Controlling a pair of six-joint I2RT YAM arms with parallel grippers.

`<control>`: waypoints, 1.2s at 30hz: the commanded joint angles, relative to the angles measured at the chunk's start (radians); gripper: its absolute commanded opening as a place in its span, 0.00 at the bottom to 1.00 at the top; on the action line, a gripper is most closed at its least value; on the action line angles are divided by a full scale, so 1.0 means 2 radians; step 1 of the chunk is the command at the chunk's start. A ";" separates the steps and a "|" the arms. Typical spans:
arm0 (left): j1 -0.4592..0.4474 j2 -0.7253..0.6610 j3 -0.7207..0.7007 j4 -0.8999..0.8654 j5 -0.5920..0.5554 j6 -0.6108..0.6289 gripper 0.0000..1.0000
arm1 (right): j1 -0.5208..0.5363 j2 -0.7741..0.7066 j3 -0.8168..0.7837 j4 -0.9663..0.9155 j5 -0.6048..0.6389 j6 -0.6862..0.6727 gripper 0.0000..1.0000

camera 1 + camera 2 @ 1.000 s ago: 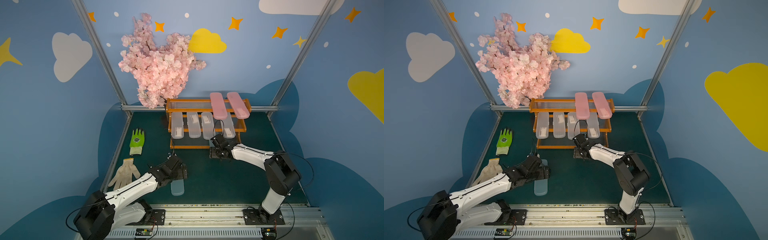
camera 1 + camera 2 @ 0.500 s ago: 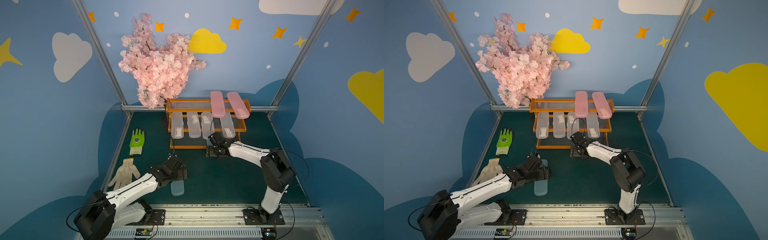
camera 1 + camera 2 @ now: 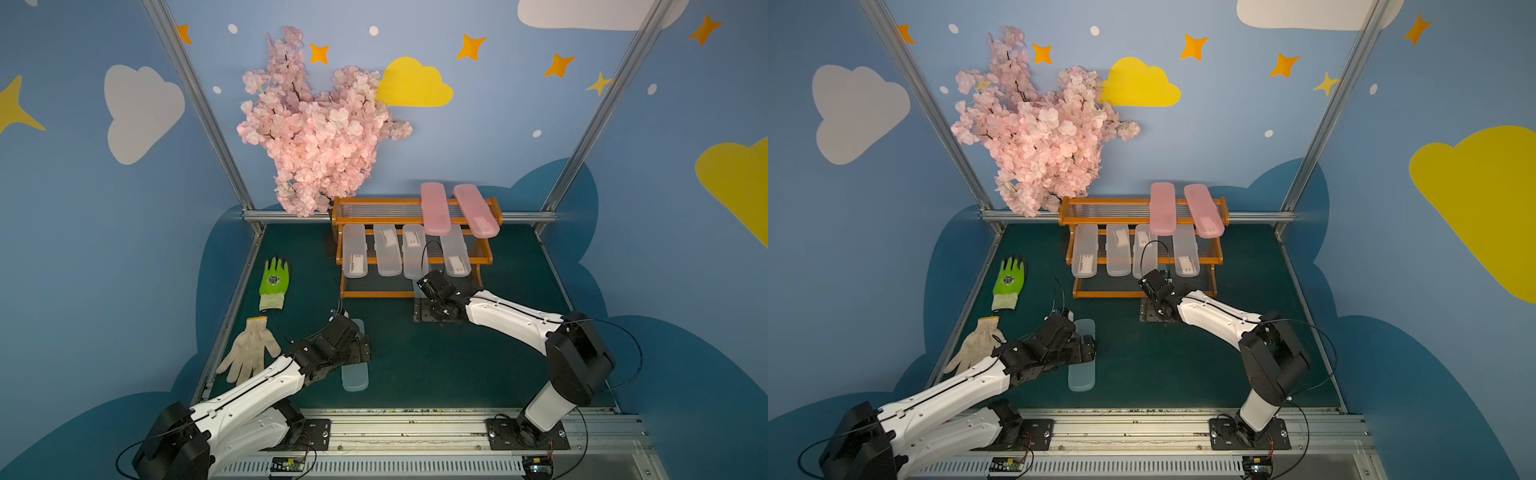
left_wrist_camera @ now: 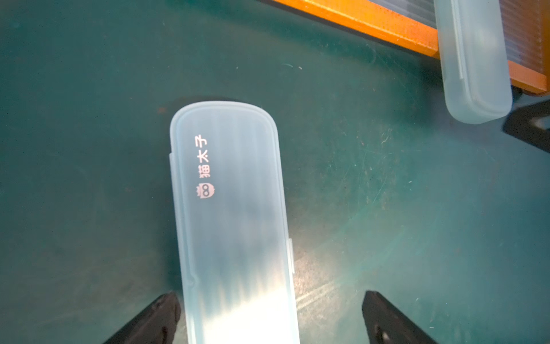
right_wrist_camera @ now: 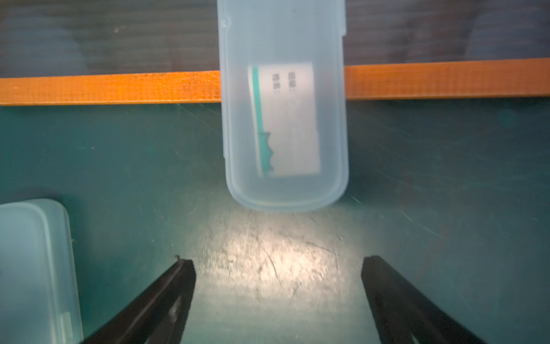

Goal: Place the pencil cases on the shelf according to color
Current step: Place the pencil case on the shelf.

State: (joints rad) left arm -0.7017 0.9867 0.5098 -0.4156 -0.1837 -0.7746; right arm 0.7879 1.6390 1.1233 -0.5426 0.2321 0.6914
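A: Left arm (image 3: 257, 386)?
B: Stretched low and forward over the table (image 3: 436, 374). Left end effector (image 4: 270, 295) is open, with its fingers (image 4: 160, 315) astride a pale blue case (image 4: 232, 208) lying flat. The case is translucent, faintly ribbed plastic with a rounded end and a printed logo. One finger is just beside its edge, the other apart.
A: Right arm (image 3: 511, 320)?
B: Reaching low toward the shelf (image 5: 119, 86) front. Right end effector (image 5: 277, 260) is wide open, gripping nothing. The labelled blue case (image 5: 282, 119) sits on the lowest tier. Its rounded end overhangs the orange wooden rail, just ahead of the fingertips (image 5: 178, 277), not touching. A white paper label shows through.
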 commanded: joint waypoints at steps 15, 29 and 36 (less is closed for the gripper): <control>-0.002 -0.041 -0.027 -0.007 -0.016 -0.003 1.00 | 0.014 -0.059 -0.119 0.124 0.002 0.051 0.29; -0.001 -0.050 -0.043 0.002 -0.017 0.006 1.00 | -0.023 0.039 -0.077 0.197 -0.005 0.023 0.24; -0.001 -0.041 -0.048 0.012 -0.015 0.010 1.00 | -0.029 0.051 -0.064 0.214 -0.004 0.011 0.24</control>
State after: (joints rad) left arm -0.7017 0.8986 0.4271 -0.4030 -0.2096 -0.7692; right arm 0.7349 1.7348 0.9623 -0.1577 0.2188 0.7319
